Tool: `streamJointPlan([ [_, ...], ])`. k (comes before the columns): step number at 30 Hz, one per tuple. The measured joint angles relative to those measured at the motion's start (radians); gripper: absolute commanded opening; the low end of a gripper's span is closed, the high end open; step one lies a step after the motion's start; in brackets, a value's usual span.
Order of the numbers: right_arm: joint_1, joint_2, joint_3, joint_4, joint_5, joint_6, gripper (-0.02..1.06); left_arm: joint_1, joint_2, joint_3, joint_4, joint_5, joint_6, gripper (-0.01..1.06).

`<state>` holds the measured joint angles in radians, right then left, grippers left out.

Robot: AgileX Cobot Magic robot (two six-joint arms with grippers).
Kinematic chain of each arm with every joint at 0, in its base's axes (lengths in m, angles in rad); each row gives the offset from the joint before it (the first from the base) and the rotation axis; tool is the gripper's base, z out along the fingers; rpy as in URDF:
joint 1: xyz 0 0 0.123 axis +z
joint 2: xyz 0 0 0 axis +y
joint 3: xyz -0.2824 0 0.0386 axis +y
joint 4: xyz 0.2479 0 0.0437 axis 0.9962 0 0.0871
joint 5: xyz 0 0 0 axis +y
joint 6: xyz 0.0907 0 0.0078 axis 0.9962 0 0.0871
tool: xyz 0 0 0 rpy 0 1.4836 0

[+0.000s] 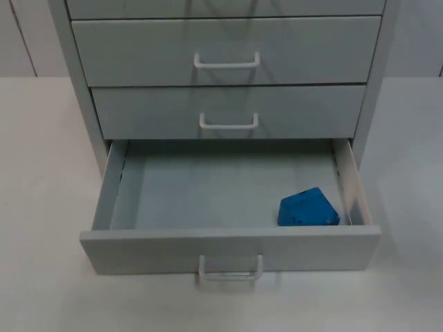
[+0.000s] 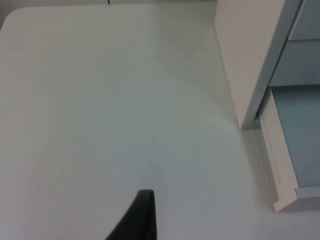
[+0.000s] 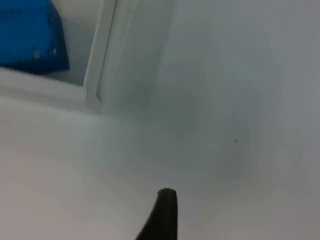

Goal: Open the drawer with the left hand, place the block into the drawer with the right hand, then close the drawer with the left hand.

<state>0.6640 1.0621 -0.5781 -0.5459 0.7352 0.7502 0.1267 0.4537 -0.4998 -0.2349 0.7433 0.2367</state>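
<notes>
The grey cabinet's bottom drawer [image 1: 228, 249] stands pulled out, its white handle [image 1: 230, 268] facing the table's front edge. A blue block [image 1: 308, 208] lies inside it at the front right corner, close to the front panel. My left gripper [image 2: 142, 220] hovers over bare table to the left of the cabinet [image 2: 247, 60], apart from the drawer's side wall [image 2: 280, 165]. My right gripper [image 3: 162, 215] hangs over the table off the drawer's right front corner [image 3: 92, 97], looking at the blue block [image 3: 31, 37] inside. Neither gripper holds anything that I can see.
Two shut drawers with white handles [image 1: 227, 62] [image 1: 229, 123] sit above the open one. White table top [image 1: 48, 173] lies free on both sides of the cabinet and in front of the drawer.
</notes>
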Motion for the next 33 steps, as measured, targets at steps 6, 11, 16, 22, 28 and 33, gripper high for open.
streamJointPlan([
  [6,-0.268,-0.001,-0.004,0.208,-0.107,-0.227,0.76,-0.013,0.0,0.0,0.0,-0.002,0.0,1.05],
  [11,-0.472,-0.032,-0.014,0.263,-0.043,-0.31,0.76,-0.044,0.0,0.0,0.0,-0.002,0.0,1.05],
  [16,-0.527,-0.085,-0.059,0.263,0.096,-0.383,0.76,-0.044,0.0,0.0,0.0,-0.002,0.0,1.05],
  [22,-0.532,-0.175,-0.061,0.267,0.138,-0.403,0.76,-0.044,0.0,0.0,0.0,-0.002,0.0,1.05],
  [28,-0.532,-0.247,-0.061,0.31,0.159,-0.458,0.76,-0.044,0.0,0.0,0.0,-0.002,0.0,1.05],
  [33,-0.532,-0.265,-0.061,0.338,0.155,-0.485,0.76,-0.044,0.0,0.0,0.0,-0.002,0.0,1.05],
])
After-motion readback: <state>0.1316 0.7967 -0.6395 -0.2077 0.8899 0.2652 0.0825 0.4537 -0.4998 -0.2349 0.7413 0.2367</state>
